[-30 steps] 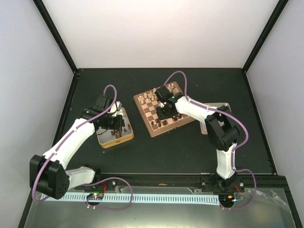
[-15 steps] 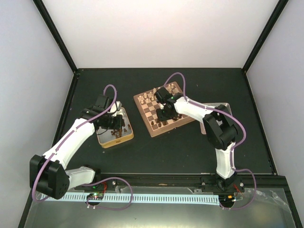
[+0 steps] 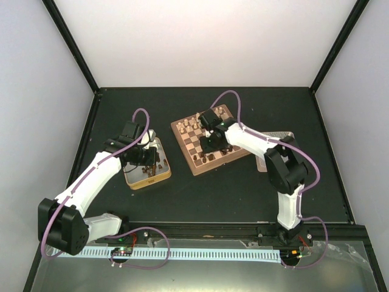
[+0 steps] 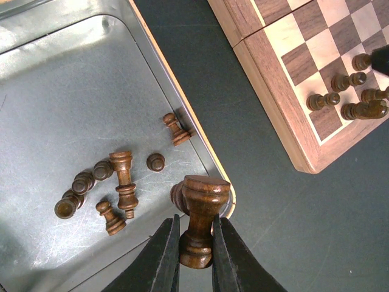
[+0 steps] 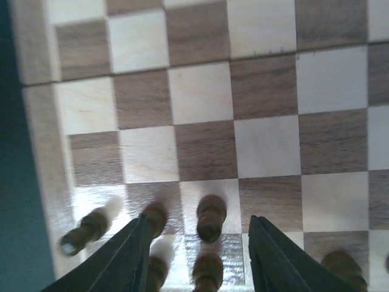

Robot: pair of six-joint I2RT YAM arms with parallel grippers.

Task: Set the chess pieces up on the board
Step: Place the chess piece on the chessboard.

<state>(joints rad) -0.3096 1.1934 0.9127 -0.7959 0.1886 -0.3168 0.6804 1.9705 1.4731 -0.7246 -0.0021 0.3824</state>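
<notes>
My left gripper point(image 4: 194, 249) is shut on a dark-brown chess piece point(image 4: 200, 216), base outward, held above the corner of a metal tin point(image 4: 55, 91). Several more dark-brown chessmen point(image 4: 118, 188) lie loose in that tin. In the top view the left gripper point(image 3: 146, 157) hovers over the tin point(image 3: 152, 176). My right gripper point(image 5: 197, 255) is open low over the board point(image 5: 206, 91), with a dark pawn point(image 5: 209, 219) standing between its fingers, untouched. The board point(image 3: 209, 164) also shows in the left wrist view point(image 4: 273, 79) with a few dark pieces point(image 4: 346, 97) near its corner.
Pale cream chessmen point(image 3: 191, 126) stand along the board's far side. A second metal tin point(image 3: 281, 135) lies right of the board, partly under the right arm. Dark table mat point(image 4: 267, 213) separates tin and board.
The right gripper shifted slightly over the board's near rows and back. The left arm has stayed over the tin.
</notes>
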